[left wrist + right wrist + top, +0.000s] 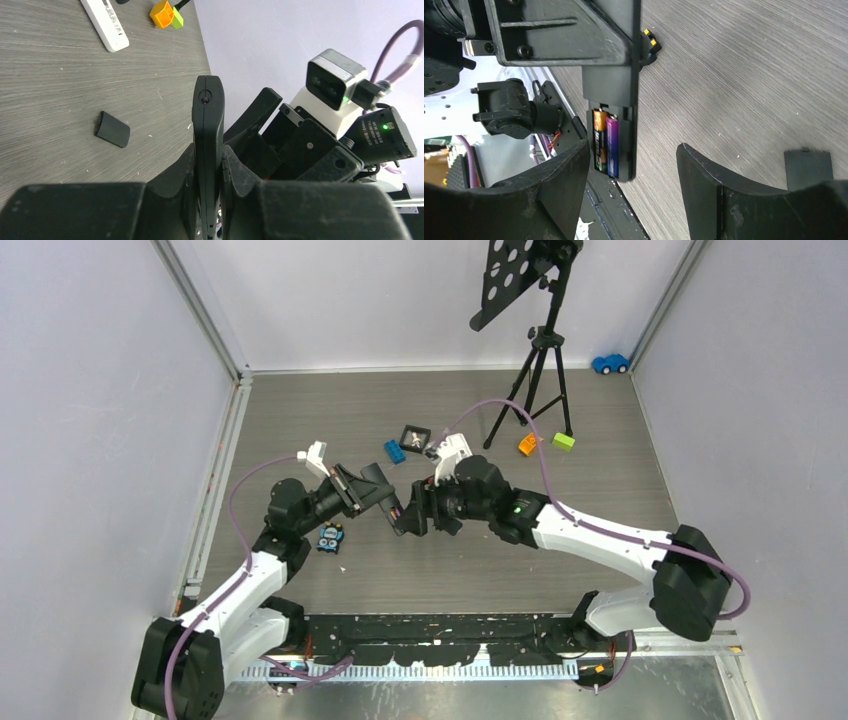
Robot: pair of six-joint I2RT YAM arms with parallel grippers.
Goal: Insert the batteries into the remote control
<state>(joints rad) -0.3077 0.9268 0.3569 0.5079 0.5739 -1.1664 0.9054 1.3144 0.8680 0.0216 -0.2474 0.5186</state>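
Left gripper (207, 156) clamped on slim black remote control (208, 115); right gripper (631, 156) spread wide; glossy cylindrical batteries (605, 145) inside.

The remote (610, 85) was black, its batteries (605, 142) one purple, one black with orange. The table (749, 75) was grey wood grain. Farther right lay an orange block (527, 445) and a green block (564, 441).

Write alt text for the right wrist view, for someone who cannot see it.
A slim black remote control, clamped in the left gripper, shows its open battery bay holding two batteries, one dark and orange, one purple. The right gripper is open near its end, and a flat black cover lies on the grey wood-grain table.
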